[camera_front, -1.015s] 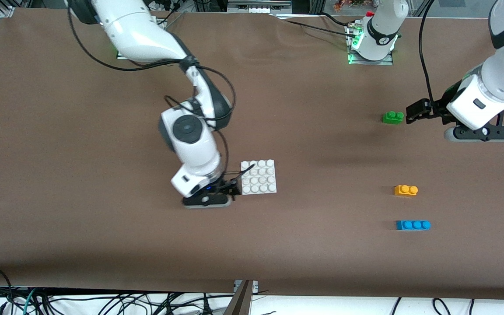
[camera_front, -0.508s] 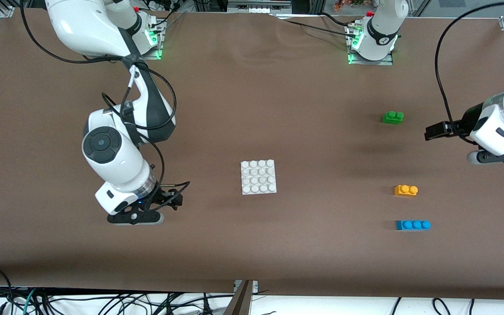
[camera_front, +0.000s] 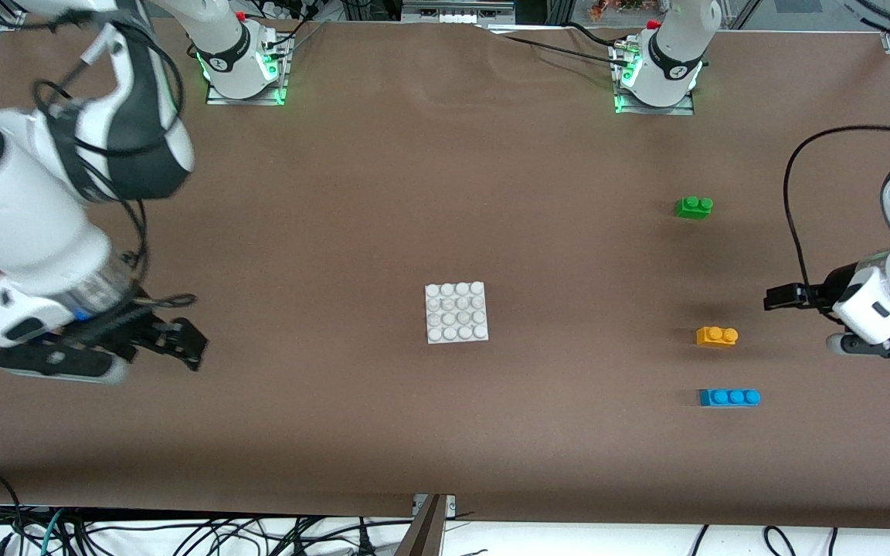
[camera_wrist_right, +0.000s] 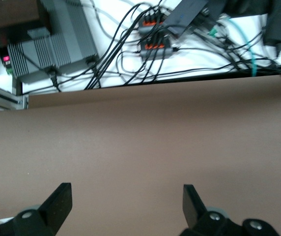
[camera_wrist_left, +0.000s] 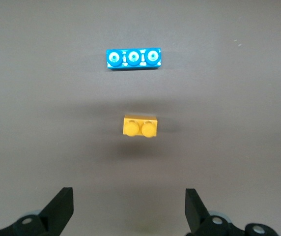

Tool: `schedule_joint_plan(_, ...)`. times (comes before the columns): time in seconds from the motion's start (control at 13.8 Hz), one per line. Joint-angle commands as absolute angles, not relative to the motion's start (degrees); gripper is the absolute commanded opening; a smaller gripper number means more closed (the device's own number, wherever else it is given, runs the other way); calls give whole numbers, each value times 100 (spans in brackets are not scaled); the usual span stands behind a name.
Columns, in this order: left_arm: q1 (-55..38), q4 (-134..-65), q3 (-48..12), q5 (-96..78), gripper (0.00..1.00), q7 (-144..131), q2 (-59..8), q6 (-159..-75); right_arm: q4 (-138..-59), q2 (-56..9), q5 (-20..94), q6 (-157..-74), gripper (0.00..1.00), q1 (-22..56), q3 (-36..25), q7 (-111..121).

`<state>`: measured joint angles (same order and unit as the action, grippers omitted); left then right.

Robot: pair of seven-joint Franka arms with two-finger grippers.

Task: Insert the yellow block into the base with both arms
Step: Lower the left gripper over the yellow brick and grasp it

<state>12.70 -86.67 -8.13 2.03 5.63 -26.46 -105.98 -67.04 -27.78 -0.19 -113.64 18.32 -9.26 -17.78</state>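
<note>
Three bricks lie toward the left arm's end of the table (camera_front: pixel 383 193), well apart from each other: the green brick (camera_front: pixel 694 207) farthest from the front camera, the yellow block (camera_front: pixel 716 336) nearer, and the blue brick (camera_front: pixel 729 397) nearest of the three. The yellow block rests flat on the brown cloth, studs up, untouched, with bare surface all round it. The base (camera_front: pixel 456 312) sits alone near the middle of the table, studs up, with wide free cloth on every side.

The left gripper (camera_front: pixel 783 297) hangs over the table just beside the yellow block, toward the table's end at the left arm's side, and touches nothing. In the left wrist view its fingers (camera_wrist_left: pixel 62 206) stand wide apart and empty, with the yellow block (camera_wrist_left: pixel 140 126) and the blue brick (camera_wrist_left: pixel 133 59) lying ahead of them on open cloth.

The right gripper (camera_front: pixel 174 342) is over bare cloth toward the right arm's end of the table, well apart from the base. The right wrist view shows its fingers (camera_wrist_right: pixel 59 201) spread wide, holding nothing, facing the table edge (camera_wrist_right: pixel 155 87), with cables (camera_wrist_right: pixel 145 44) and a grey box (camera_wrist_right: pixel 47 54) past that edge.
</note>
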Motion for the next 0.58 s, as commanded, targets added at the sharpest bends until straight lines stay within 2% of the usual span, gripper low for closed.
schedule_joint_plan(0.0, 1239, -8508, -835, 396, 100, 694, -3128, -10879, -7732, -1769, -35, -11338, 100, 1680, -861, -1732)
schedule_joint_plan(0.22, 1178, -8683, -835, 491, 100, 1088, -3418, -11362, -7998, -1231, -53, -10279, 100, 1539, -861, -1775)
schedule_joint_plan(0.51, 1169, -9244, -844, 817, 100, 1432, -3604, -12320, -7972, -1081, -132, -9906, 100, 1126, -756, -1243)
